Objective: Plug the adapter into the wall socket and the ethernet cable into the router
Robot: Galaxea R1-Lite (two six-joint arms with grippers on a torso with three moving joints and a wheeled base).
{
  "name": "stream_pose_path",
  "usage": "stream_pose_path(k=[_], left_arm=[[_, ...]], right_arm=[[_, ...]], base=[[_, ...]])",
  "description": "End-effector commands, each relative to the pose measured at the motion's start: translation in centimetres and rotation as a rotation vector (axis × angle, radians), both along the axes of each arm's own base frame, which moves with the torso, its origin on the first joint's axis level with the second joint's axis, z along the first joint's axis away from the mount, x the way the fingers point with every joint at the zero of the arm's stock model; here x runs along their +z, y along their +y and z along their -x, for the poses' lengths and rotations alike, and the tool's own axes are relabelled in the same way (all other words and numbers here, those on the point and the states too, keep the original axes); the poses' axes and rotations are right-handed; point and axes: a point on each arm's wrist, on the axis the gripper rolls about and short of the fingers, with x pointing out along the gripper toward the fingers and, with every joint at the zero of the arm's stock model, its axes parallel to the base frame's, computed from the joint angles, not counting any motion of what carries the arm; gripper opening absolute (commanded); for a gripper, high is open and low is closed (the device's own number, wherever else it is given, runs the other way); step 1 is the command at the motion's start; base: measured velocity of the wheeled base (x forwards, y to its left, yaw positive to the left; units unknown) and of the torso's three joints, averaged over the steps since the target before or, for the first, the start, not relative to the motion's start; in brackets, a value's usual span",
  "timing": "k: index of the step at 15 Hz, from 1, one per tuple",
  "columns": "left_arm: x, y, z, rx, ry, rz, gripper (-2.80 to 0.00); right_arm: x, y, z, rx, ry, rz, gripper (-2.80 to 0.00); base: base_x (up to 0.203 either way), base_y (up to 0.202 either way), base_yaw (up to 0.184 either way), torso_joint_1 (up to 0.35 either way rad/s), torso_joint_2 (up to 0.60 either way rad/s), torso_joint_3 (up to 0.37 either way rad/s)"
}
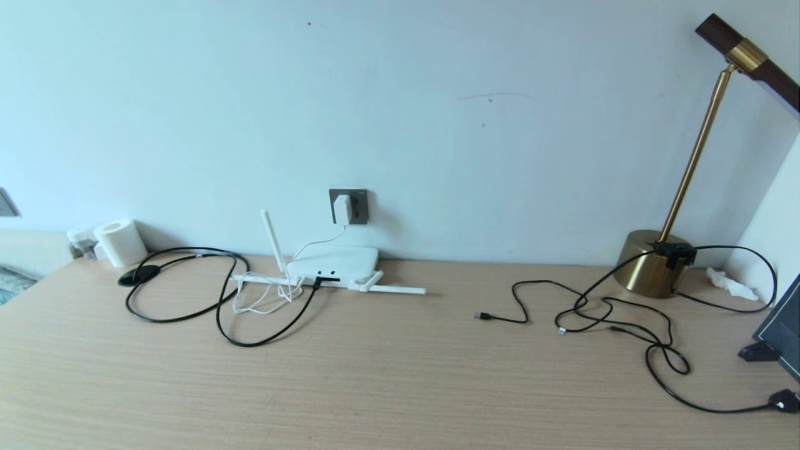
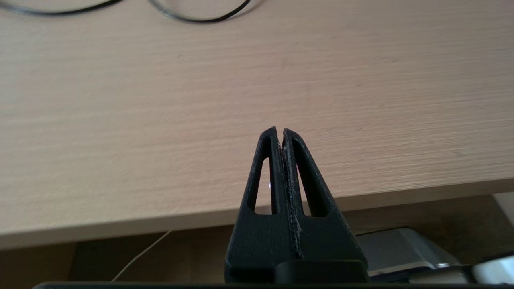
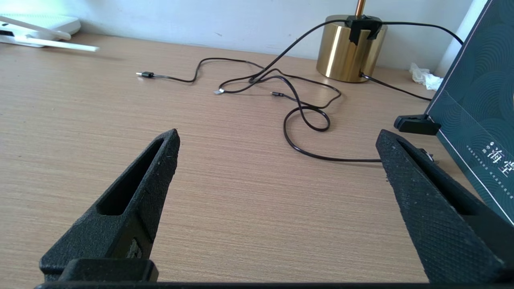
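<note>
The white adapter [image 1: 342, 209] sits in the dark grey wall socket [image 1: 358, 206], its thin white cord running down to the router [image 1: 334, 261]. The flat white router lies on the desk against the wall, one antenna upright and two lying flat. The black ethernet cable [image 1: 250, 337] loops across the desk, and its end sits at the router's front ports [image 1: 319, 280]. Neither arm shows in the head view. My left gripper [image 2: 280, 131] is shut and empty above the desk's front edge. My right gripper [image 3: 277, 134] is open over bare desk, far from the router [image 3: 48, 24].
A brass lamp [image 1: 655, 262] stands at the back right with thin black USB cables [image 1: 600, 312] tangled in front of it. A dark framed card [image 3: 478, 104] stands at the right edge. A white paper roll [image 1: 122, 240] and a black disc [image 1: 139, 275] sit at the back left.
</note>
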Motion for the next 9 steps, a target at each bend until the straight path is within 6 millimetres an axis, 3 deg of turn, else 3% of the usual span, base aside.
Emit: stream_pose_path(k=[1, 5, 9], left_arm=[[-0.1, -0.1, 0.4, 0.068, -0.016, -0.038, -2.8], [-0.5, -0.1, 2.2, 0.035, -0.29, -0.071, -2.8], [-0.5, 0.0, 2.0, 0.071, -0.303, 0.02, -2.8]], right_arm=[[-0.3, 0.0, -0.1, 0.002, 0.011, 0.003, 0.0], [-0.3, 0.0, -0.1, -0.003, 0.012, -0.005, 0.0], [-0.4, 0.0, -0.1, -0.002, 0.015, -0.002, 0.0]], base=[[0.0, 0.0, 0.0, 0.0, 0.0, 0.0], [0.0, 0.0, 0.0, 0.0, 0.0, 0.0], [0.0, 0.0, 0.0, 0.0, 0.0, 0.0]])
